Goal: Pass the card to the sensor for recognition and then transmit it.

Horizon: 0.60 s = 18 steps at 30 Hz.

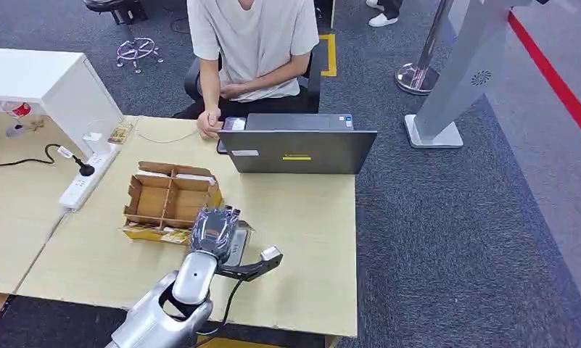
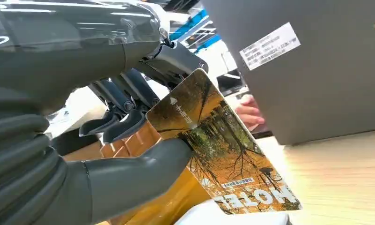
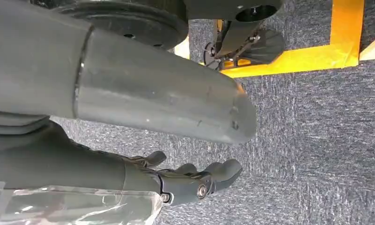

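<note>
In the left wrist view my left hand (image 2: 106, 140) pinches an orange hotel card (image 2: 223, 154) printed with autumn trees, thumb (image 2: 143, 173) on its face and dark fingers (image 2: 124, 108) behind it. The card is tilted, and its lower corner hangs just over a white sensor pad (image 2: 232, 218). In the head view the left hand (image 1: 215, 230) hovers over that pale sensor (image 1: 239, 245), beside a cardboard box (image 1: 171, 199). My right hand (image 3: 194, 180) hangs over grey carpet, its fingers loosely apart and holding nothing.
A dark laptop (image 1: 298, 148) stands behind the sensor, and a seated person (image 1: 251, 51) rests a hand (image 1: 209, 125) beside it. A black cabled device (image 1: 262, 262) lies right of my hand. A power strip (image 1: 84, 181) lies on the wooden table (image 1: 309, 239) at the left.
</note>
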### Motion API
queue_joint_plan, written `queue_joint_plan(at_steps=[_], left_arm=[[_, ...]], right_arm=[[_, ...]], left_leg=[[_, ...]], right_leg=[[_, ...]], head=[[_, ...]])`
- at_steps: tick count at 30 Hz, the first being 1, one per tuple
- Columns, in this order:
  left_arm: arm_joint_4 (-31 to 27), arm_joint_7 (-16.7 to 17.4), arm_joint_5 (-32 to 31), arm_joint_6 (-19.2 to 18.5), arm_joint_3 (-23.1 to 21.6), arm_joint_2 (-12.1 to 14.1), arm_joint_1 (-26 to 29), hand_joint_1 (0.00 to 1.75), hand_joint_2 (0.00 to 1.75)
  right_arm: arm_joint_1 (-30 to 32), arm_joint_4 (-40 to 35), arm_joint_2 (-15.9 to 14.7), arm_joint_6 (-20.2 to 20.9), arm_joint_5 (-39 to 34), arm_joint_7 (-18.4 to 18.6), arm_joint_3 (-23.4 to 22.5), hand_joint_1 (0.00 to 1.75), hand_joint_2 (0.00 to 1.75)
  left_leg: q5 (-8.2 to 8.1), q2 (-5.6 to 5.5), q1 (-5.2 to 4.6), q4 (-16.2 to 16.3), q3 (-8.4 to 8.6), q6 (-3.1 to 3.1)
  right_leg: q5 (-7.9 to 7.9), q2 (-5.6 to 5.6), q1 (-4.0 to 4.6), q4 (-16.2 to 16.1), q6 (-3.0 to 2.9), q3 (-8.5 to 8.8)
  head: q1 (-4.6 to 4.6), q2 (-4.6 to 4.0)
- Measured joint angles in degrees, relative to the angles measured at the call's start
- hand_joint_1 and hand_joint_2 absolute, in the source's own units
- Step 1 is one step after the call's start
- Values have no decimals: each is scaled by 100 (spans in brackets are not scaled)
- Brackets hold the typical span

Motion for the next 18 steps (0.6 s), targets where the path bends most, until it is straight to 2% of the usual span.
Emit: queue_joint_plan(at_steps=[10,15,18], left_arm=[[57,-2,0,-210,0,57,61,175,175],[297,-373,0,-496,0,50,39,175,175],[477,-542,2,-492,0,44,-19,175,175]], right_arm=[[-1,0,0,-2,68,7,-74,0,0],[-1,0,0,-24,138,22,-77,0,0],[-1,0,0,-26,181,22,-77,0,0]], left_leg=[[0,0,0,0,0,0],[2,-1,0,0,4,3],[5,-4,0,0,4,-1]], right_leg=[[0,0,0,-1,0,1],[0,-1,0,-1,0,4],[1,-2,0,0,1,5]], head=[[0,0],[0,0],[0,0]])
